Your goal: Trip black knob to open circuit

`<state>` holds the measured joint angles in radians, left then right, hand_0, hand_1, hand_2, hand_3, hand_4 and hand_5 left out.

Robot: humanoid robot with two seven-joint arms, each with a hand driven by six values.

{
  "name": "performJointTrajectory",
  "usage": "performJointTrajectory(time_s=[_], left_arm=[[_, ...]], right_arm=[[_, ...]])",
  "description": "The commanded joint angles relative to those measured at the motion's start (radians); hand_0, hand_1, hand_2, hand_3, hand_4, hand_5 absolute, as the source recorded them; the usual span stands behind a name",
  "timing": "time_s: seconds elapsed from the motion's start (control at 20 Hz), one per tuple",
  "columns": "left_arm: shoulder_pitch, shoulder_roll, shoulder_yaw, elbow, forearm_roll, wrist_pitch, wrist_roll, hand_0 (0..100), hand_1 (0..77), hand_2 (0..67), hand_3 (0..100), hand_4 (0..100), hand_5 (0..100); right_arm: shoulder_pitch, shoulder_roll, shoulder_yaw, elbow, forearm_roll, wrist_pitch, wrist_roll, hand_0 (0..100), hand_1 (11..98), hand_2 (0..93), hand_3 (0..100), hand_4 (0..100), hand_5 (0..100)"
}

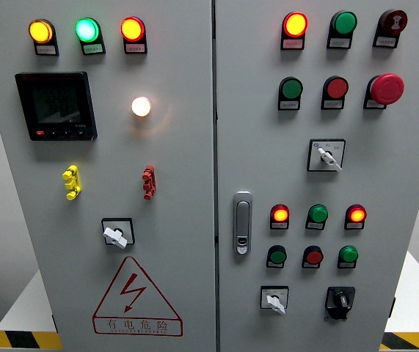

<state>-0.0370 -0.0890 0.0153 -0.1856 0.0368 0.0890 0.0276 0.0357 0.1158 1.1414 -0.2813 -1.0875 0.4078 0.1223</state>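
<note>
Apparently nothing is started yet — no hand of the robot shows anywhere in the head view, left or right, so how far open either one is, or whether it has hold of anything, cannot be told.

Black knob [340,300] sits at the lower right of the frame, on the right-hand cabinet door [407,183], bottom row. Its dark pointer appears to stand roughly upright on a black square plate; the exact setting is too small to read. Just left of it on the same row is a white-handled selector [274,301], pointer slanting down to the right. Above the pair run two rows of small round lamps, and the door latch [243,222] stands further left, near the seam between the doors.

Judgement: the trip is still wholly to do. Several lamps glow — the red one [294,24] at upper right, the white lamp [141,106] on the left door — which fits a circuit still live.

Relative to the hand: no relation can be given. The knob is unobstructed and untouched, with open panel around it — a reach from the lower right edge looks the shortest way in.
</note>
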Motion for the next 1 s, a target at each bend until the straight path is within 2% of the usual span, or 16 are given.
performJointTrajectory(time_s=[0.0,0.05,0.1,0.2,0.3,0.5,0.55,0.75,0.85,0.9,0.95], left_arm=[[0.000,0.000,0.000,0.000,0.000,0.000,0.000,0,0.0,19.4,26,10,9],[0.000,0.000,0.000,0.000,0.000,0.000,0.000,0,0.0,19.4,26,10,9],[0.000,0.000,0.000,0.000,0.000,0.000,0.000,0,0.0,19.4,26,10,9],[0.000,0.000,0.000,0.000,0.000,0.000,0.000,0,0.0,19.5,26,10,9],[0.000,0.000,0.000,0.000,0.000,0.000,0.000,0,0.0,19.5,26,10,9],[0.000,0.000,0.000,0.000,0.000,0.000,0.000,0,0.0,19.4,26,10,9],[0.000,0.000,0.000,0.000,0.000,0.000,0.001,0,0.0,19.4,26,10,9],[0.000,0.000,0.000,0.000,0.000,0.000,0.000,0,0.0,19.4,26,10,9],[0.000,0.000,0.000,0.000,0.000,0.000,0.000,0,0.0,19.4,26,10,9],[0.000,0.000,0.000,0.000,0.000,0.000,0.000,0,0.0,19.4,26,10,9],[0.000,0.000,0.000,0.000,0.000,0.000,0.000,0,0.0,19.4,26,10,9]], right_arm=[[0.019,-0.0053,-0.003,-0.036,0.014,0.023,0.005,82,35.1,0.0,3,0,10],[0.026,-0.0008,-0.021,-0.054,0.043,0.020,0.013,82,35.0,0.0,3,0,10],[0.026,-0.0053,-0.066,-0.053,0.075,0.022,0.017,82,34.8,0.0,3,0,10],[0.033,-0.0068,-0.146,-0.055,0.170,0.023,0.019,82,34.8,0.0,3,0,10],[0.041,-0.0084,-0.137,-0.058,0.186,0.029,0.019,82,34.7,0.0,3,0,10],[0.041,-0.0053,-0.092,-0.055,0.181,0.028,0.017,82,34.8,0.0,3,0,10],[0.039,-0.0038,-0.039,-0.050,0.154,0.026,0.014,82,34.9,0.0,3,0,10],[0.038,0.0069,0.235,-0.030,-0.167,0.025,0.017,82,35.3,0.0,3,0,10],[0.033,0.0070,0.306,0.048,-0.247,0.023,0.017,82,35.3,0.0,3,0,10],[0.029,0.0085,0.328,0.082,-0.262,0.022,0.019,81,35.3,0.0,4,0,10],[0.024,0.0070,0.365,0.130,-0.268,0.019,0.019,81,35.3,0.0,4,0,10]])
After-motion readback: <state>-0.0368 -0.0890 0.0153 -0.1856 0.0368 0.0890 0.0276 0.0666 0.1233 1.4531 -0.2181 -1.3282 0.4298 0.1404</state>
